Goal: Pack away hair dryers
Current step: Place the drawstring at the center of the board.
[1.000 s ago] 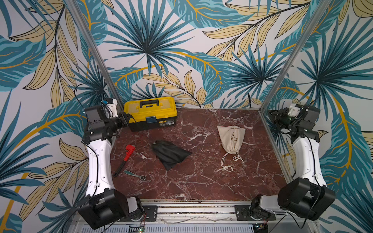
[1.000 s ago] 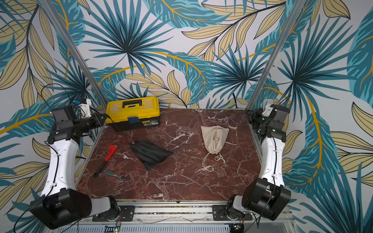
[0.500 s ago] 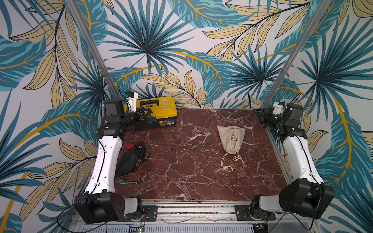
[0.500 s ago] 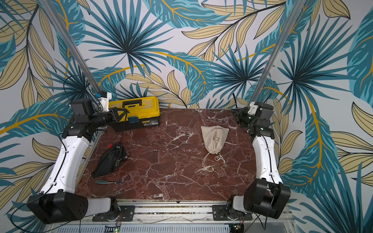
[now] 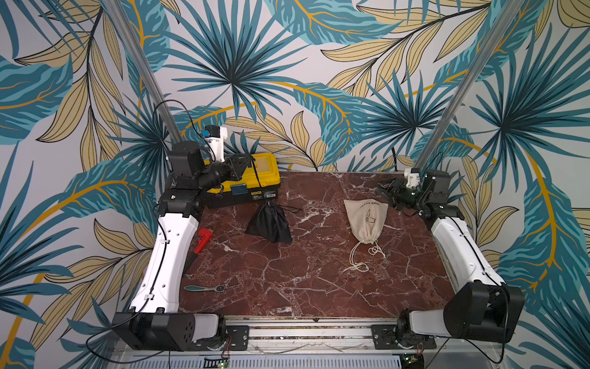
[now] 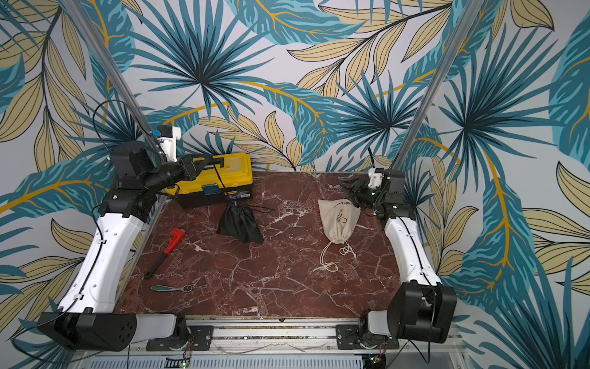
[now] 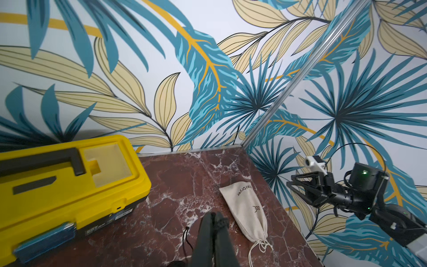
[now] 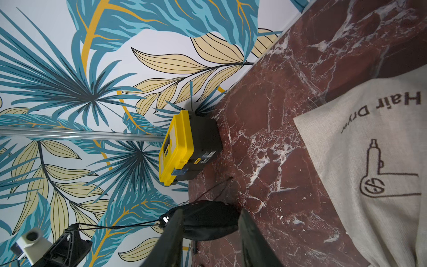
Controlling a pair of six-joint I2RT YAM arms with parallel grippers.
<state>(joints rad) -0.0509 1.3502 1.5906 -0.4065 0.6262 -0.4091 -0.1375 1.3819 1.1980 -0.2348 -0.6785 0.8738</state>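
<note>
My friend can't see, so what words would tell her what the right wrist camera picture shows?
A beige pouch printed "Hair Dryer" lies on a red marble table, close to the right gripper, whose fingers are open. Farther off sit a yellow toolbox and a black pouch, its drawstring stretched to the left gripper.

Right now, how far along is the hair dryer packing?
No dryer lies loose in any view. Done, apparently: the beige pouch lies cinched. In hand: the left gripper, shut, holds the black pouch's drawstring taut; right gripper open near the beige pouch. Left: finish closing the black pouch. Contents unseen.
</note>
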